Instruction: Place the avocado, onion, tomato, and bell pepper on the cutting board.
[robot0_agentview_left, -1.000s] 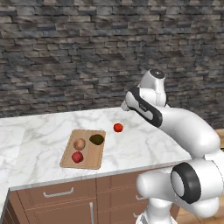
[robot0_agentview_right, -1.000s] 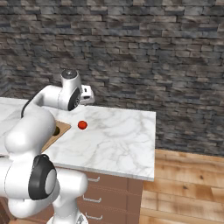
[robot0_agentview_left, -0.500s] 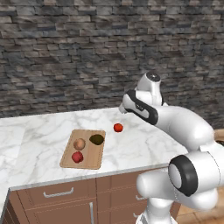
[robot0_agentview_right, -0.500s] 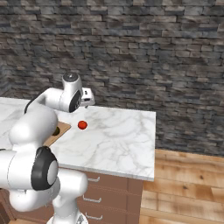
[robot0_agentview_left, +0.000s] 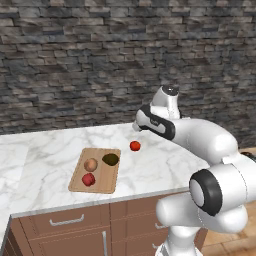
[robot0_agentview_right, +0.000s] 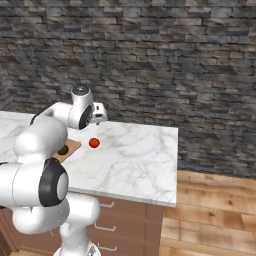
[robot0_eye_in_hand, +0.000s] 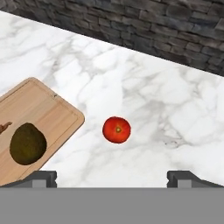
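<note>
On the marble counter we have swung our gripper nearer the tomato, jaws spread wide and empty; it lies just off the cutting board, where avocado, onion and bell pepper already sit, so one pick likely remains.

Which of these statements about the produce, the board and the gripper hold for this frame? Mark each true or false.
1. The tomato lies on the cutting board. False: it sits on the marble counter, clear of the board's edge.
2. The avocado is on the board. True.
3. The gripper is shut on the tomato. False: it is open, above the tomato and holding nothing.
4. The onion and bell pepper are both on the board. True.
</note>
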